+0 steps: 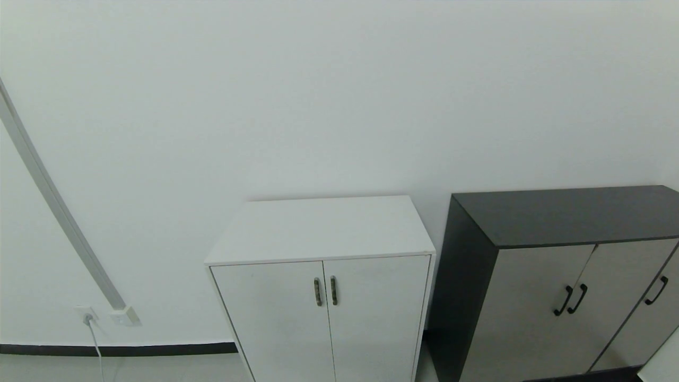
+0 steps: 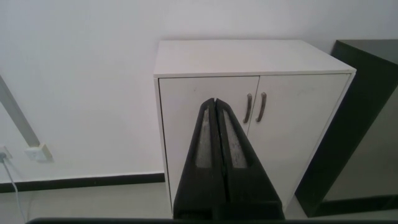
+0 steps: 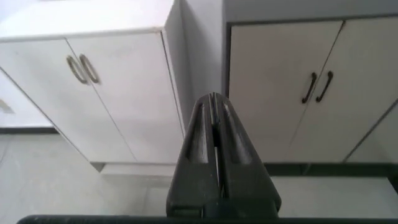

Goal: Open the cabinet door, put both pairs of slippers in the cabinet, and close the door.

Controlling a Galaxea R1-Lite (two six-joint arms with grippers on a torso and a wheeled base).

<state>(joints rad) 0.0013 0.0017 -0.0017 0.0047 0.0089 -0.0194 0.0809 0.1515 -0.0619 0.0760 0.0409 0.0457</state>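
A white two-door cabinet (image 1: 323, 297) stands against the wall, both doors shut, with two metal handles (image 1: 325, 291) side by side at the middle. The left wrist view has the same cabinet (image 2: 261, 124) some way off, beyond my left gripper (image 2: 215, 102), which is shut with nothing held. My right gripper (image 3: 213, 98) is shut and empty too, held back from the gap between the white cabinet (image 3: 93, 93) and a darker one.
A black cabinet with grey doors and black handles (image 1: 570, 300) stands right beside the white one (image 3: 311, 87). A wall socket with a cable (image 1: 87, 318) and a slanted cable duct (image 1: 53, 201) are at the left. A dark skirting strip (image 1: 116, 349) runs along the floor.
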